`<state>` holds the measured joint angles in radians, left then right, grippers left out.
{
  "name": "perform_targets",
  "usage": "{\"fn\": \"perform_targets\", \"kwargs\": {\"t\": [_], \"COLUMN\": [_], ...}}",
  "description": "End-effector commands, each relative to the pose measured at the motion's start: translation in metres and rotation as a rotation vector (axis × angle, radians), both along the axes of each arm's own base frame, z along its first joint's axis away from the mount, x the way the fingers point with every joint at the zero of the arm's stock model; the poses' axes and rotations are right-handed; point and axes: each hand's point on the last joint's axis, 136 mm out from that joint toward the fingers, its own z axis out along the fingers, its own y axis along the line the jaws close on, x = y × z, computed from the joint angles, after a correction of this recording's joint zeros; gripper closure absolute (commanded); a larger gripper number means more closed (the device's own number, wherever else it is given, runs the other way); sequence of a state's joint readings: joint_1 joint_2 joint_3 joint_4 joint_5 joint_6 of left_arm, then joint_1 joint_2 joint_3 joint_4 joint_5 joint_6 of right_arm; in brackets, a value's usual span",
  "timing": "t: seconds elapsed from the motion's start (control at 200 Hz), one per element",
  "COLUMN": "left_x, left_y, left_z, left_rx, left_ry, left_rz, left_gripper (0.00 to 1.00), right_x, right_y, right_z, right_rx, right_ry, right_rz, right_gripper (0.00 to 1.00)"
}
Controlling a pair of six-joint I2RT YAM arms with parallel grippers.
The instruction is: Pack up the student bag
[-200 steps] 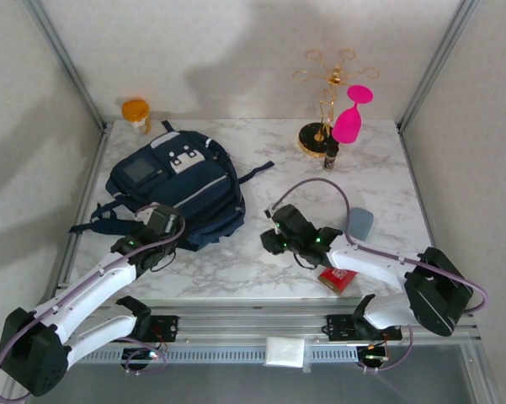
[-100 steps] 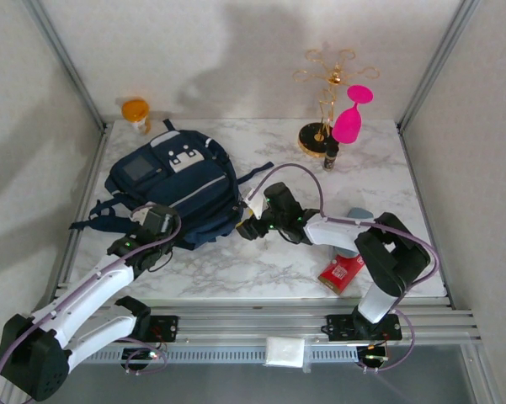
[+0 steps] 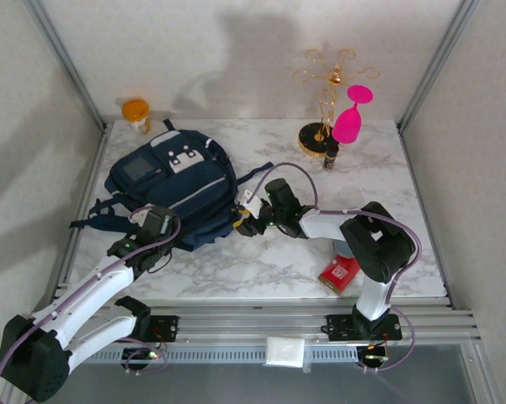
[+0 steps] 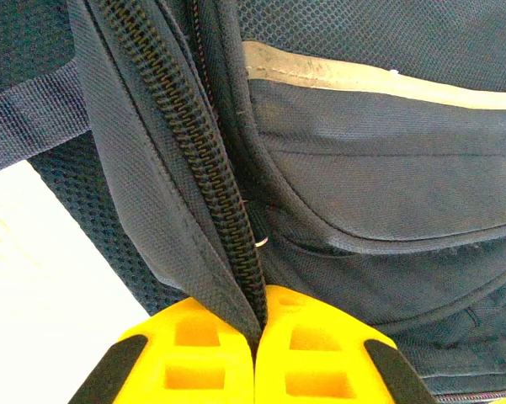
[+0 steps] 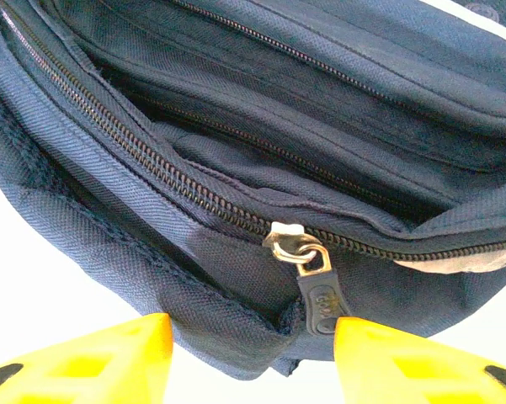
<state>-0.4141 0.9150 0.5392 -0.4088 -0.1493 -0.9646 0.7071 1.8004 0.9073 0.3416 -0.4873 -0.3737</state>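
Student bag point(image 3: 173, 181): lies flat on the left half of the table point(image 3: 379, 168)
Handling: soft, limp fabric; judged light while unfilled, likely to sag and slide; take it by a seam edge or the zip pull point(image 5: 313, 295)
Left gripper point(image 4: 257, 337): jaws closed tight on the zip-edged flap at the bag's near side
Right gripper point(image 5: 253, 353): jaws part open astride the zip pull at the bag's right edge, nothing held
Red packet point(image 3: 340, 273): near right, well apart from the bag
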Motion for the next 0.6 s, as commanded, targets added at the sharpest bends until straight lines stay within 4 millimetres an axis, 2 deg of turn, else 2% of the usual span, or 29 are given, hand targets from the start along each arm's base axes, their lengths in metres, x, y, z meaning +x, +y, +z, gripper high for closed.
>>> {"fn": "perform_targets", "kwargs": {"t": [0.0, 0.16, 0.476, 0.591], "left_x": [0.011, 0.01, 0.008, 0.008], "left_y": [0.016, 0.017, 0.021, 0.023], "left_z": [0.018, 0.018, 0.017, 0.017], "left_rx": [0.045, 0.046, 0.057, 0.061], "left_ry": [-0.093, -0.091, -0.087, -0.087], "left_rz": [0.062, 0.064, 0.083, 0.09], "left_gripper": [1.0, 1.0, 1.0, 1.0], "right_x": [0.005, 0.004, 0.025, 0.026], "right_y": [0.011, 0.013, 0.02, 0.025], "right_z": [0.025, 0.027, 0.035, 0.027], "right_rx": [0.067, 0.081, 0.11, 0.091], "right_ry": [-0.082, -0.101, -0.134, -0.106], "right_rz": [0.061, 0.08, 0.016, 0.042], "right_gripper": [0.47, 0.47, 0.42, 0.48]}}
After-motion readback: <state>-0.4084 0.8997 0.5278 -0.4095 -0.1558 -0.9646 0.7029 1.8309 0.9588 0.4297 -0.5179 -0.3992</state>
